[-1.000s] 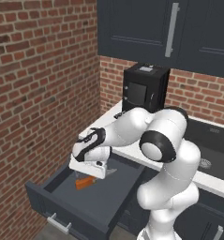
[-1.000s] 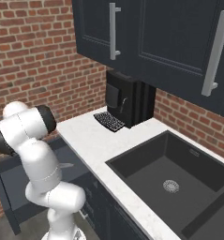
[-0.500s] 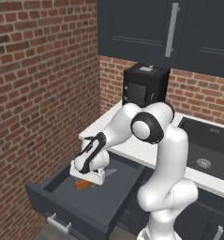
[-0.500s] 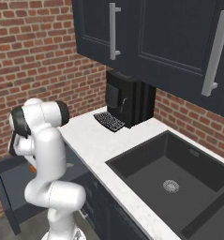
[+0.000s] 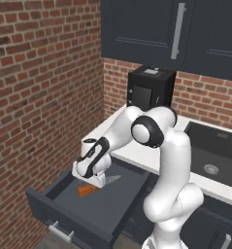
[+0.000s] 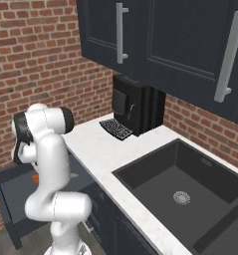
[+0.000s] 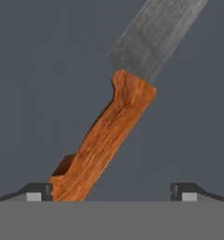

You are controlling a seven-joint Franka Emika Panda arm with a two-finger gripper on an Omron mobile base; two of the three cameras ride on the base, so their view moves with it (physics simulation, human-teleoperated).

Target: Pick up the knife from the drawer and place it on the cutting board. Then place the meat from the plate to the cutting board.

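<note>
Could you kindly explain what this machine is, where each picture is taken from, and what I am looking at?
This is a white robot arm on a drivable base in a simulated kitchen. Two cameras ride behind it, left and right; a third sits on its hand. The gripper reaches down into an open drawer, its fingers spread on either side of a knife with an orange handle and grey blade. Nothing is held yet. On the counter stand a black machine and, beside it, a sink.
</note>
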